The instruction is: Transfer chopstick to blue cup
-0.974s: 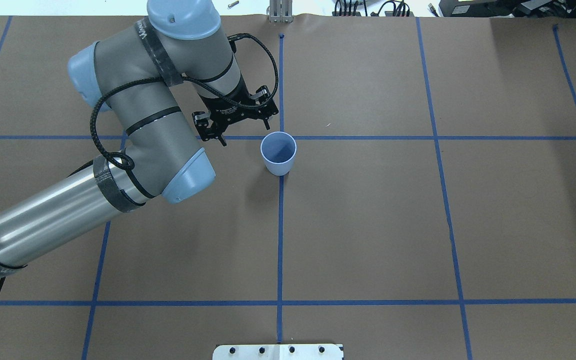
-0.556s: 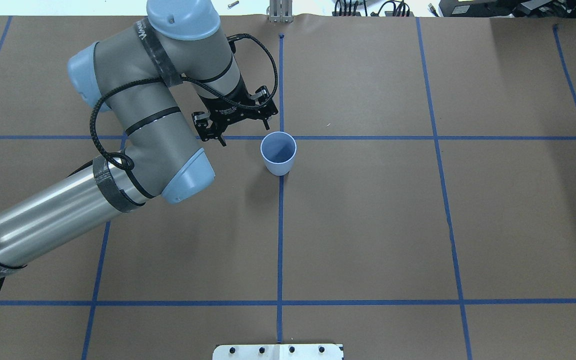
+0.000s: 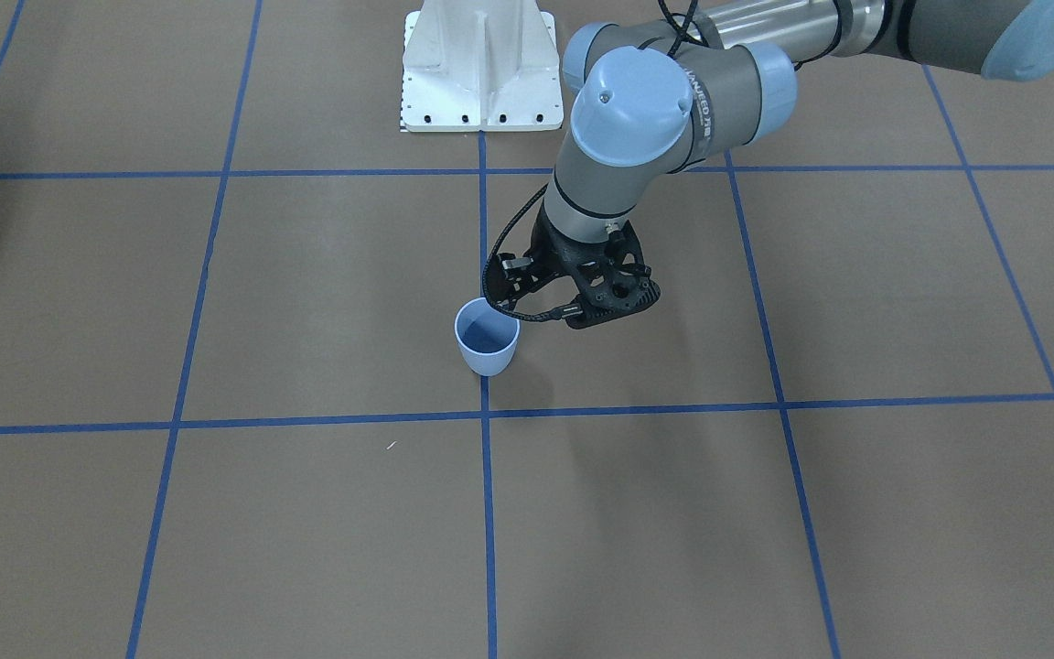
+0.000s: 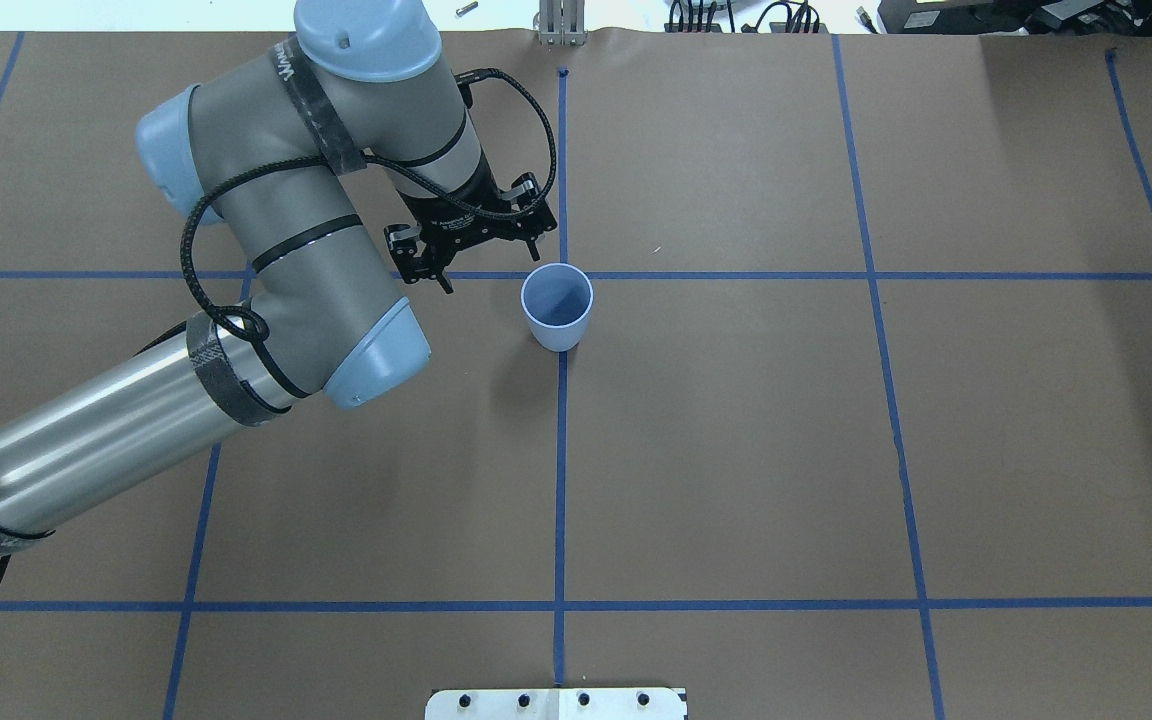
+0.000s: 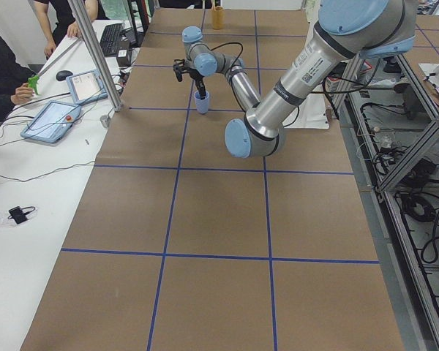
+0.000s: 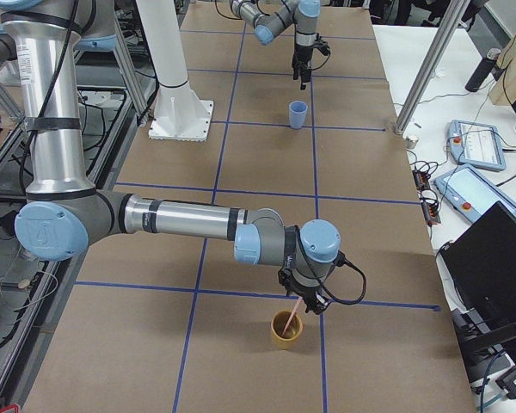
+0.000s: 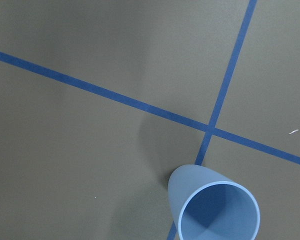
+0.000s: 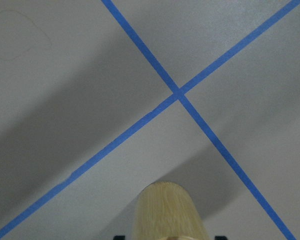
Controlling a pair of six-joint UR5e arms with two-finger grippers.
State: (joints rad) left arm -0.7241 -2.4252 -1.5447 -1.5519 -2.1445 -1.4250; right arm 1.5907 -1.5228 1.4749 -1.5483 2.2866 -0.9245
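The blue cup stands upright and empty at a tape crossing; it also shows in the front view and the left wrist view. My left gripper hangs just beside the cup, on its far left in the overhead view, open and empty, not touching it. A pale pink chopstick leans in a wooden cup at the table's right end. My right gripper hovers right over that cup; it is partly open; I cannot tell whether it is closing.
Brown table paper with a blue tape grid. The white arm base stands at the robot's side. The wooden cup shows at the bottom of the right wrist view. Operators and tablets sit along the far table edge.
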